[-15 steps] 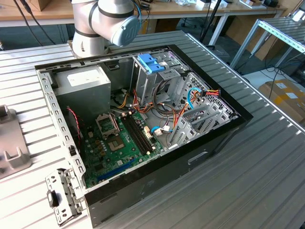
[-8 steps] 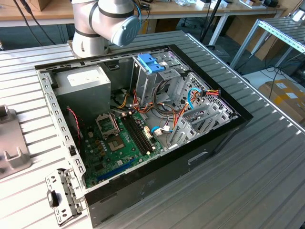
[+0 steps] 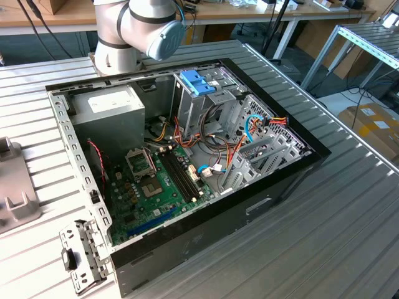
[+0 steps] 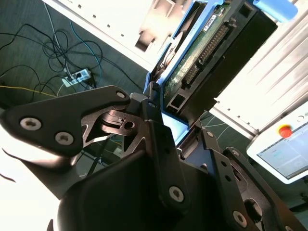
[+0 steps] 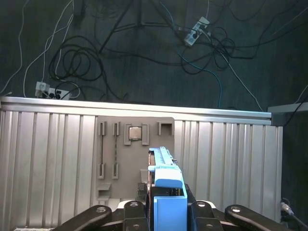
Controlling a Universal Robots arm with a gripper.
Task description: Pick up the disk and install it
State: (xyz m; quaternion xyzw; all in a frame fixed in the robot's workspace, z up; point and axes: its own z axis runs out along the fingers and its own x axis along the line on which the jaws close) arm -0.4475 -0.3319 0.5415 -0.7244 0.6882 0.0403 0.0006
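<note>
Black metal pincer (image 5: 166, 204) clamped shut on the dark rectangular hard disk in its bright blue plastic carrier (image 5: 167, 185), held edge-on by its flat faces, likely for sliding into a bay. The disk juts out beyond the fingertips, over the ribbed aluminium desk (image 5: 57, 154); the open black computer case (image 3: 249, 205) sits on the desk.

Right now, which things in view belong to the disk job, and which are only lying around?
For the job: the disk, clamped in the gripper; the open computer case.

Just lying about: the grey plate with a chip; the tangled cables.
</note>
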